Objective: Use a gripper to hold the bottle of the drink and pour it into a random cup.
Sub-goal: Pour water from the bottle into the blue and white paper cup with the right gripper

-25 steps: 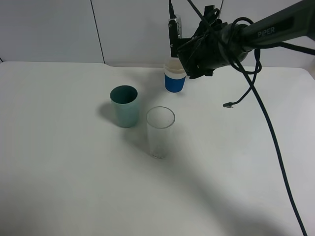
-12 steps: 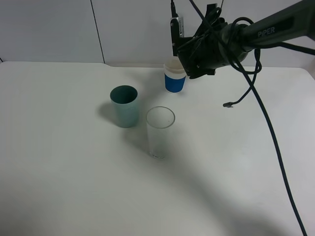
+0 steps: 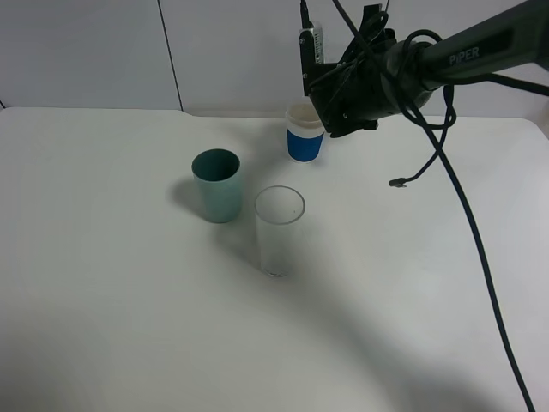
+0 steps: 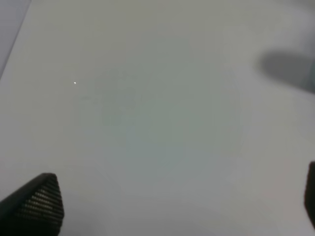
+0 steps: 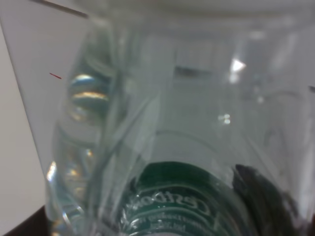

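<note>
My right gripper [image 3: 310, 67] hangs at the back of the table, shut on the bottle of the drink [image 5: 167, 147]. The bottle's clear plastic and green label fill the right wrist view. From the high camera the bottle is hidden behind the black gripper. The gripper is just above and slightly right of the cup [image 3: 304, 136], a short blue one with a white rim band. My left gripper [image 4: 172, 206] is open over bare table, its fingertips [image 4: 37, 204] far apart with nothing between them.
A teal cup [image 3: 216, 184] and a tall clear glass [image 3: 279, 230] stand near the middle of the white table [image 3: 129, 300]. A black cable [image 3: 401, 180] dangles from the right arm down to the tabletop. A wall runs behind the table.
The right gripper with the bottle has risen slightly and edged to the right above the blue cup. The cups and the glass have not moved.
</note>
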